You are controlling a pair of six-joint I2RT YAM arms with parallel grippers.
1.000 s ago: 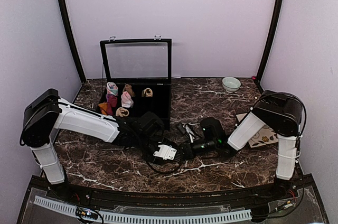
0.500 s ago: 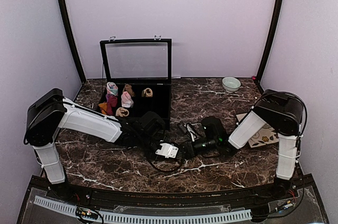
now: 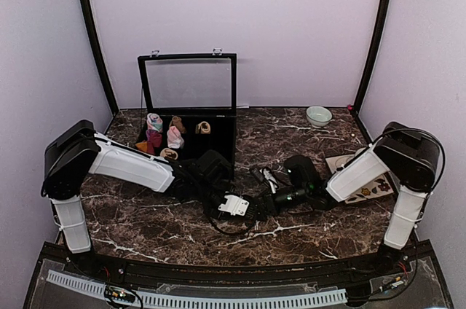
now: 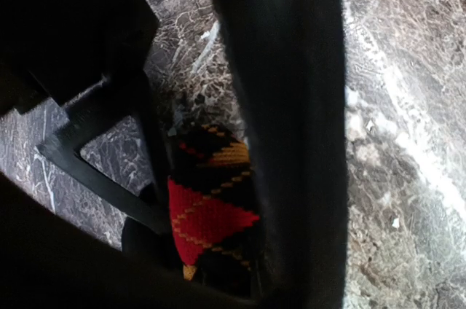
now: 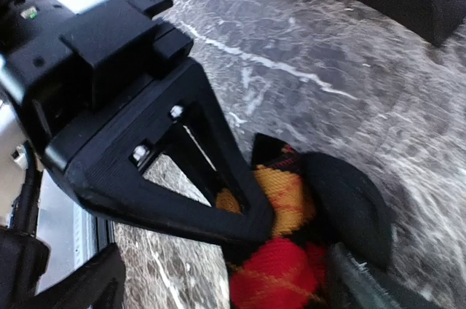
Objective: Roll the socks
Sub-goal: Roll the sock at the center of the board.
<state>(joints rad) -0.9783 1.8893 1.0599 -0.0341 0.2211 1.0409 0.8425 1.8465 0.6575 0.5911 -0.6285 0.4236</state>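
From above I lose the argyle sock (image 4: pixel 207 225) under both outstretched arms, low over the counter (image 3: pixel 291 134); wrist views show my left gripper (image 4: pixel 211 170) pinching it, the right gripper (image 3: pixel 271 198) spread wide beside it.

Both arms low; left gripper (image 4: pixel 211 192) jaws clamped; right gripper (image 3: pixel 266 200) jaws spread.

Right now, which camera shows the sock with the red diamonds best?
The left wrist view: a whole red diamond of the sock shows mid-frame. The right wrist view has it close too, but cut off at the bottom edge. In the top view I cannot make it out.
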